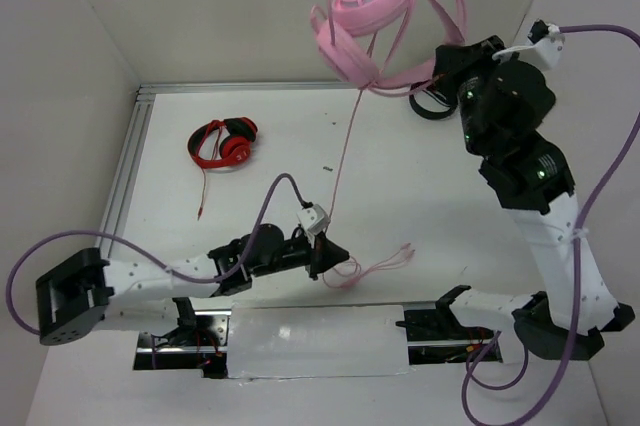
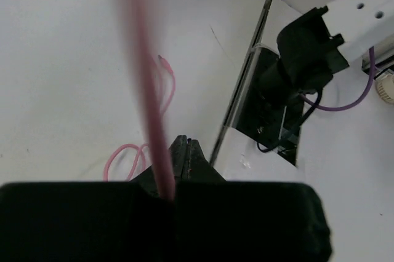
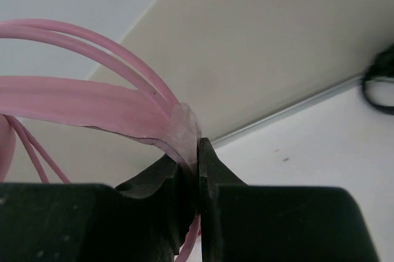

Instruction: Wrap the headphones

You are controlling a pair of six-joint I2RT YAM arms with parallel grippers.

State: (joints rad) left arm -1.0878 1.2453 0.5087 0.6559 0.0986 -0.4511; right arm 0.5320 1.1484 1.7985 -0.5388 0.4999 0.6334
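Your right gripper (image 3: 197,151) clamped on headband (image 3: 92,111) of headphones (image 1: 375,16), 1 o'clock. Left gripper (image 2: 184,151) pinched shut on cable (image 1: 345,151), 6 o'clock. Cable thin, limp, likely slippery: hold firmly.

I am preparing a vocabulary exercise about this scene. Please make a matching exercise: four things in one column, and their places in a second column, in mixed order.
Things
1. pink headphones
2. red headphones
3. black headphones
4. pink cable

Places
A. lying on the table, left side
B. pinched by the left gripper
C. partly hidden by the right arm
D. held in the air by the right gripper

Pairs: 1-D, 2-A, 3-C, 4-B
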